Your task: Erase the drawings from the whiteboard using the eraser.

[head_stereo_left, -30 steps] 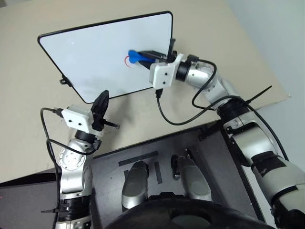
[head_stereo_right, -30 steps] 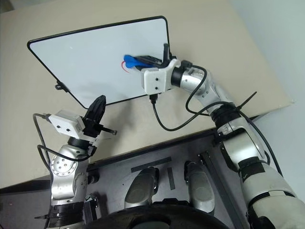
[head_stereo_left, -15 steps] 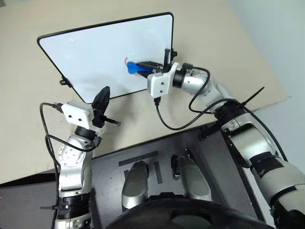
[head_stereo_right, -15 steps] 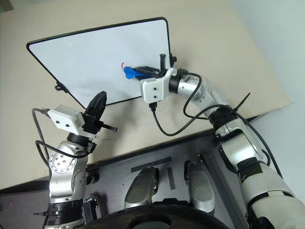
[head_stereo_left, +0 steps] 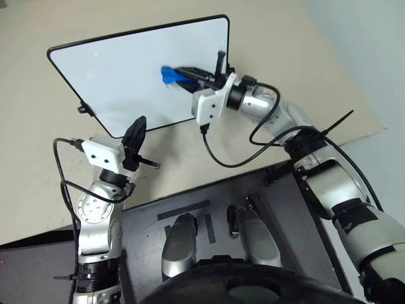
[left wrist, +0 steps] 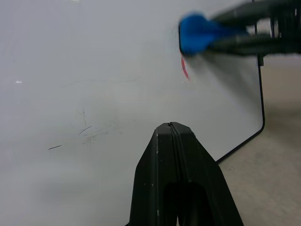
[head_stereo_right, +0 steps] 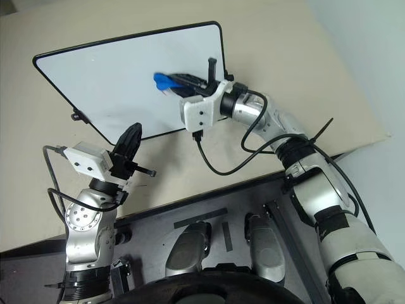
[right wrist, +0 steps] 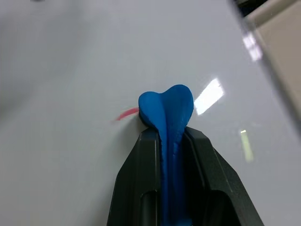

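My right gripper (head_stereo_left: 180, 75) is clamped on the eraser (head_stereo_left: 169, 74), my two black fingers (right wrist: 141, 188) pinching its blue stem so that its flared end sticks out just past my fingertips. That flared end lies against the whiteboard (head_stereo_left: 114, 69), over the board's right half. The drawing (left wrist: 184, 68), what shows of it, is a short red stroke peeking out right beside the eraser's rounded tip, touching or nearly touching its edge; the rest is hidden under the blue. My fingers run low across the board's face, pointing across it toward its left side.

My left gripper (head_stereo_left: 137, 133) hangs off the board's near edge, jaws pressed together with nothing between them, pointing up toward the white surface. A few faint grey scratch marks (left wrist: 87, 132) sit on the board just ahead of those closed tips. The eraser and red mark are well apart from my left fingers, further across the board.
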Controlling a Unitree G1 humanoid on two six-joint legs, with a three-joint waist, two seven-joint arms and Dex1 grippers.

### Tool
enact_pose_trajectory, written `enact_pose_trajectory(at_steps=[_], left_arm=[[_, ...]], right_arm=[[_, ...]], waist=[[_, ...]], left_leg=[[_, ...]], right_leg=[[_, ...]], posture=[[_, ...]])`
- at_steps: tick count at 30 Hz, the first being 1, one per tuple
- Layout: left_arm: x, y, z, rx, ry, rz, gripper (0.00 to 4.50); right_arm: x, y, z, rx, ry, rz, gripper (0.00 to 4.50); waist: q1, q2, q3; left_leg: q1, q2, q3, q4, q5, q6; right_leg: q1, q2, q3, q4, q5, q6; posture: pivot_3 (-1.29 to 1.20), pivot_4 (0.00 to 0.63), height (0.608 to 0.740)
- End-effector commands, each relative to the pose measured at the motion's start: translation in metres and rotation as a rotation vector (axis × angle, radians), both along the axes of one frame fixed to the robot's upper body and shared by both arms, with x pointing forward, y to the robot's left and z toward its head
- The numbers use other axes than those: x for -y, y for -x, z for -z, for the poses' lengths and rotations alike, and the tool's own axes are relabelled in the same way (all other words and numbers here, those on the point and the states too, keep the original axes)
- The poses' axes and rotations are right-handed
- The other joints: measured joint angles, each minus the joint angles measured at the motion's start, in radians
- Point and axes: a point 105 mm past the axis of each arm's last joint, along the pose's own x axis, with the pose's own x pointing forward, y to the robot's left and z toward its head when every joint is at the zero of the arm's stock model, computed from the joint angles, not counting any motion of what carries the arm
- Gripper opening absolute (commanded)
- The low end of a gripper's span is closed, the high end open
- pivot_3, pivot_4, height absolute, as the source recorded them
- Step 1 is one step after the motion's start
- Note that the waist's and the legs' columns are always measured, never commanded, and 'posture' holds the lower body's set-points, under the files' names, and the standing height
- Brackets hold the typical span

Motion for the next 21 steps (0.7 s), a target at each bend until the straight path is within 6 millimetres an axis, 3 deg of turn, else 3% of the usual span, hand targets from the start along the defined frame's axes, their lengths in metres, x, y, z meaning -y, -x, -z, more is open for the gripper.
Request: enact_pose_trajectory(at_steps=[1,9,18,21], left_arm=[[-0.002,0.001,-0.009,0.043,-0.006,0.003,0.00],[-0.004,0.000,-0.009,0.042,-0.007,0.003,0.00],[-0.003,0.001,-0.006,0.038,-0.006,0.011,0.00],[-0.005,0.003,-0.006,0.037,-0.005,0.010,0.00]], right_arm=[[-0.003,0.003,-0.012,0.026,-0.043,-0.014,0.38],[-0.005,0.007,0.042,-0.080,0.138,-0.023,0.38],[-0.004,0.007,0.045,-0.104,0.159,-0.021,0.38],[0.004,0.015,0.046,-0.213,0.145,-0.055,0.38]], waist=[[0.000,0.000,0.000],[0.000,0.000,0.000],[0.000,0.000,0.000],[0.000,0.000,0.000]], left_leg=[[0.000,0.000,0.000,0.000,0.000,0.000],[-0.001,0.000,0.000,-0.001,-0.001,-0.001],[-0.001,0.000,0.000,0.000,-0.001,-0.001],[-0.001,0.000,0.000,0.000,-0.001,-0.001]], right_leg=[[0.000,0.000,0.000,-0.001,0.000,0.000],[0.000,0.000,0.000,-0.002,0.001,0.001],[0.000,0.000,0.000,-0.002,0.001,0.001],[0.000,0.000,0.000,-0.003,0.001,0.001]], posture=[[0.00,0.150,0.740],[0.00,0.150,0.740],[0.00,0.150,0.740],[0.00,0.150,0.740]])
